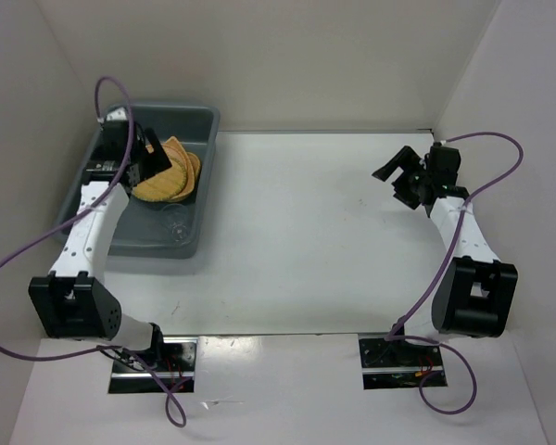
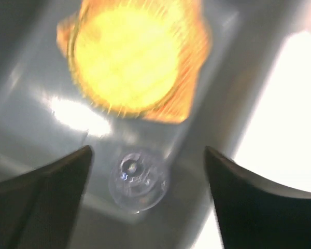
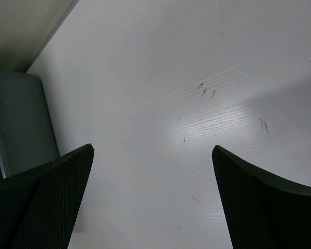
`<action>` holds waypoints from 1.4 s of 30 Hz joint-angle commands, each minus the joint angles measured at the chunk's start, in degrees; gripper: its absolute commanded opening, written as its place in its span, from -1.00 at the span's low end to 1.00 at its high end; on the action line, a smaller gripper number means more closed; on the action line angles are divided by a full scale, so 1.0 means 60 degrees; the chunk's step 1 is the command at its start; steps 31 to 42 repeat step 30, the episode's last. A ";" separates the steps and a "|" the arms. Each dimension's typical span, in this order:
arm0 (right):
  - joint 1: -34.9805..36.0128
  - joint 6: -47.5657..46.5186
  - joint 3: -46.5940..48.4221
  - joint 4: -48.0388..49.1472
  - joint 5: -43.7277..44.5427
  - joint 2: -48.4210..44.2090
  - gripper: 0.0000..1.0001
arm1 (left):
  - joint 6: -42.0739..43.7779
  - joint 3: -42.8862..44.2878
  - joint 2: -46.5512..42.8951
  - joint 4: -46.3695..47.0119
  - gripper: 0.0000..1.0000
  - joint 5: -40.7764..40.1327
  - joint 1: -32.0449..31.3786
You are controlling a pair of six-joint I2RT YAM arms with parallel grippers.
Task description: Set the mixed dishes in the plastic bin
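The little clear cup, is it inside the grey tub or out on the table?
Inside. The clear cup sits on the floor of the grey bin, near the stacked orange trays, with the bin's walls all around it.

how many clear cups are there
1. The clear cup sits on the floor of the grey bin, beside the stacked woven trays; the left arm hides part of the bin.

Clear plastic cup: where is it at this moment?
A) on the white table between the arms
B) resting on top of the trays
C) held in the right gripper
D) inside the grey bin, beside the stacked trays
D: the clear plastic cup lies free on the floor of the grey bin, just on the near side of the stacked trays.
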 commanded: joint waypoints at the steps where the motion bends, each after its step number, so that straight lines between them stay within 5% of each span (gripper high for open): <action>1: -0.0047 0.0021 0.0166 0.0441 -0.0050 0.0089 1.00 | 0.0740 0.1191 -0.0824 -0.0455 1.00 0.0770 0.0007; 5: -0.0047 -0.0154 0.0166 0.0529 -0.0678 0.0089 1.00 | 0.0859 0.0651 -0.1967 0.0510 1.00 0.4365 -0.0152; 9: -0.0047 -0.0344 0.0049 0.0748 -0.1660 -0.0335 1.00 | 0.0961 -0.0417 -0.3122 0.1126 1.00 0.6203 -0.1177; 23: -0.0135 0.0005 -0.1808 -0.0423 -0.1382 -0.3557 1.00 | 0.0244 -0.4503 -0.4927 0.1448 1.00 0.4906 -0.5104; 29: -0.0135 0.0196 -0.2556 -0.0454 -0.1485 -0.4466 1.00 | 0.0039 -0.5604 -0.5163 0.1654 1.00 0.5006 -0.5325; 42: -0.0135 0.0298 -0.2660 -0.0453 -0.1485 -0.4467 1.00 | -0.0063 -0.5605 -0.5162 0.1654 1.00 0.4833 -0.5325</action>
